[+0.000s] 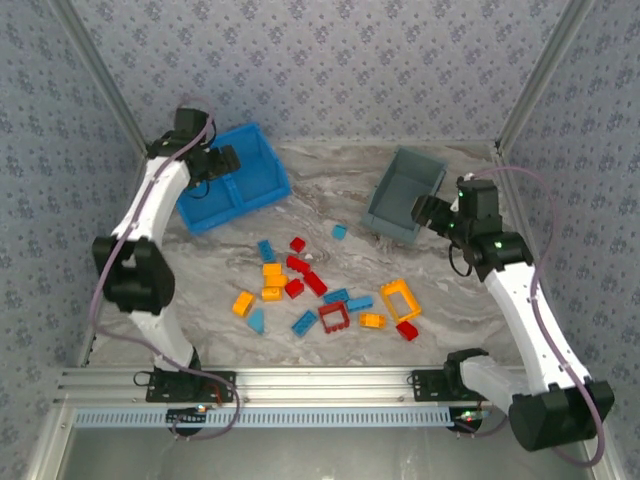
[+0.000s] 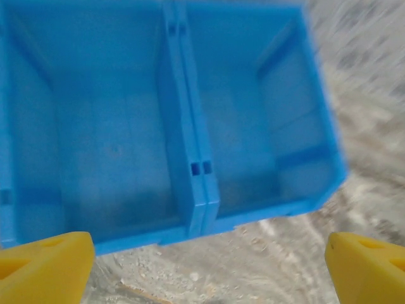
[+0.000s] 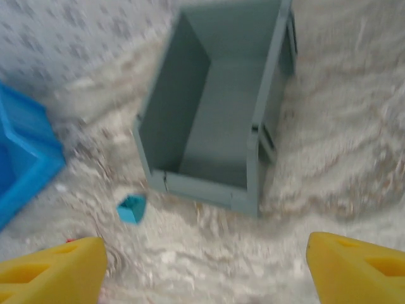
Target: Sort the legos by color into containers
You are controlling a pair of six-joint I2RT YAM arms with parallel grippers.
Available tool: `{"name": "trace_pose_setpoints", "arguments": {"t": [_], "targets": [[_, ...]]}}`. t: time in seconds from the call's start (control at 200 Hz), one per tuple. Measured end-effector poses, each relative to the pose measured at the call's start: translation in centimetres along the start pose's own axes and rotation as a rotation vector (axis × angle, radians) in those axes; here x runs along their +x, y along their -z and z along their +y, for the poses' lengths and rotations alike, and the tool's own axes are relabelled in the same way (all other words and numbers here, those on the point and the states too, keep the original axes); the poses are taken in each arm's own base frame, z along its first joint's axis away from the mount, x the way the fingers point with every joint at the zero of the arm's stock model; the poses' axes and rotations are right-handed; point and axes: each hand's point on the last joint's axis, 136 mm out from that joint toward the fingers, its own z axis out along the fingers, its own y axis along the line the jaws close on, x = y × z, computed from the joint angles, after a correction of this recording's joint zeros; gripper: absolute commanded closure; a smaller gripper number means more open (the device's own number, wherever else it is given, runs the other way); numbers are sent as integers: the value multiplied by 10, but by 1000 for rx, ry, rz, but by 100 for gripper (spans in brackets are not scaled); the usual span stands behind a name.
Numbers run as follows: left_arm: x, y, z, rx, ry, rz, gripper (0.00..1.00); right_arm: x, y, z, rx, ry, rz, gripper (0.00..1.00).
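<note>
- Bright blue plastic two-compartment bin (image 1: 255, 165) (image 2: 114, 139) sits at the far left of the marbled tabletop (image 1: 330, 190), turned at an angle.
- The left gripper (image 1: 222, 162) (image 2: 205, 269) hangs at the near side of that bin. Its yellow fingers (image 2: 44, 266) are spread wide with nothing between them.
- A smaller grey plastic single-compartment bin (image 1: 405, 195) (image 3: 221, 126) sits at the far right, also skewed.
- The right gripper (image 1: 430, 212) (image 3: 202, 269) hovers just beside the grey bin. Its fingers (image 3: 50, 269) are wide apart and hold nothing.
- Small plastic bricks (image 1: 320, 290) in red, orange-yellow and light blue lie scattered mid-table between the arms, outside both bins.
- One light blue brick (image 1: 339, 231) (image 3: 131, 208) lies apart from the scatter, near the grey bin's front corner.
- A red open rectangular frame (image 1: 334, 318) and an orange-yellow open frame (image 1: 400, 298) lie at the scatter's near side.
</note>
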Motion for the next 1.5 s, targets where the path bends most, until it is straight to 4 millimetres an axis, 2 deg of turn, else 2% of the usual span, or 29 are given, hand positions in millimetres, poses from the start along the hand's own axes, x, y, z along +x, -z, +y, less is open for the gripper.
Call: {"name": "trace_pose_setpoints", "arguments": {"t": [0.12, 0.315, 0.405, 0.525, 0.65, 0.844, 0.904, 1.149, 1.334, 1.499], "targets": [[-10, -38, -1, -41, -8, 60, 16, 14, -11, -1, 8, -2, 93, 16], [-25, -70, -4, -62, -42, 88, 33, 22, -18, -2, 16, -5, 146, 15], [-20, -87, -2, -76, -62, 119, 36, 23, -24, -11, 45, -22, 167, 13], [-3, -107, 5, -102, -92, 183, 51, 24, -37, -27, 95, -52, 199, 15], [4, -121, 5, -97, -133, 217, 68, 23, -60, -36, 134, -61, 245, 20], [6, -120, 0, -98, -221, 219, 92, 16, -102, -44, 182, -59, 298, 24], [9, -120, -7, -89, -250, 221, 100, 10, -113, -47, 196, -53, 301, 27], [38, -116, -60, -39, -334, 232, 100, -14, -152, -54, 236, -29, 301, 37], [68, -110, -111, 7, -366, 228, 100, -20, -170, -60, 259, -7, 311, 47], [75, -114, -149, 50, -363, 196, 100, -18, -182, -63, 266, 2, 332, 55]]}}
